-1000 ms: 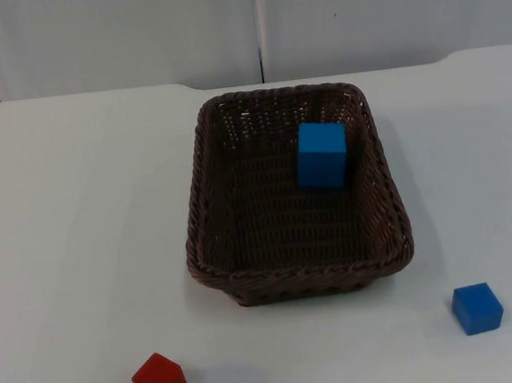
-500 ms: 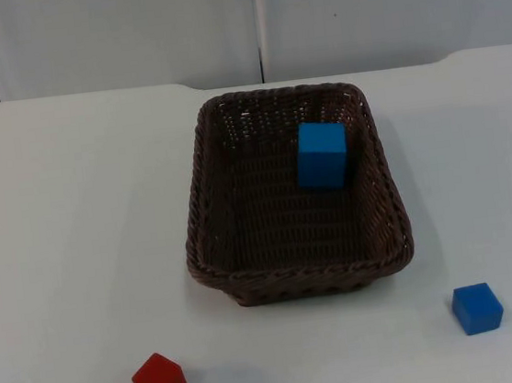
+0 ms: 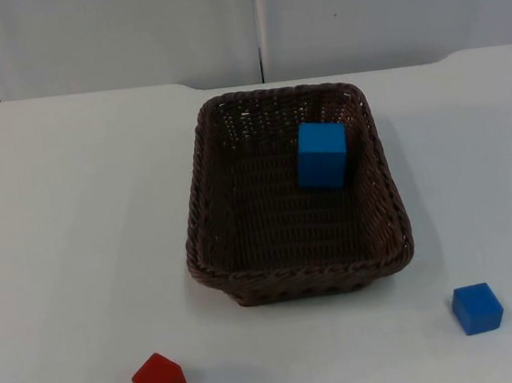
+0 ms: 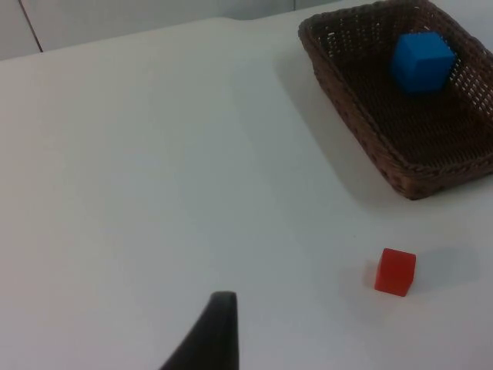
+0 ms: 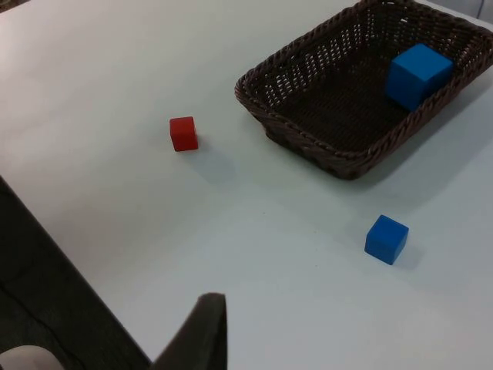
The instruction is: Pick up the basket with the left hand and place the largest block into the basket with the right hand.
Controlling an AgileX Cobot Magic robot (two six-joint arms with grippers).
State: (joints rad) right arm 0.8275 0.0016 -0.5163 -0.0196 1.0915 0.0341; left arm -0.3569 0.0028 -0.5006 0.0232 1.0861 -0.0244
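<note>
1. On the white table, near the middle of the top view, sits a dark brown woven basket, rectangular, resting flat with its open side up.
2. Inside the basket, toward the two o'clock corner of its floor, stands the large blue block, close to the basket's right wall and far wall.
3. Outside the basket, at about five o'clock from it and well apart, a small blue block lies on the table.
4. At about seven o'clock from the basket, also well apart from it, a small red block lies on the table, turned so one corner faces the front edge.
5. Beyond the table, at twelve o'clock, a grey partition wall closes off the scene.
6. From the left wrist view, one black fingertip of the left gripper hangs over bare table, away from the basket, the large blue block and the small red block; the arm waits, and I cannot tell whether its fingers are spread or closed.
7. From the right wrist view, one black fingertip of the right gripper hangs above the table's near edge, well apart from the small blue block and the basket; this arm waits too, and I cannot tell its finger state either.
</note>
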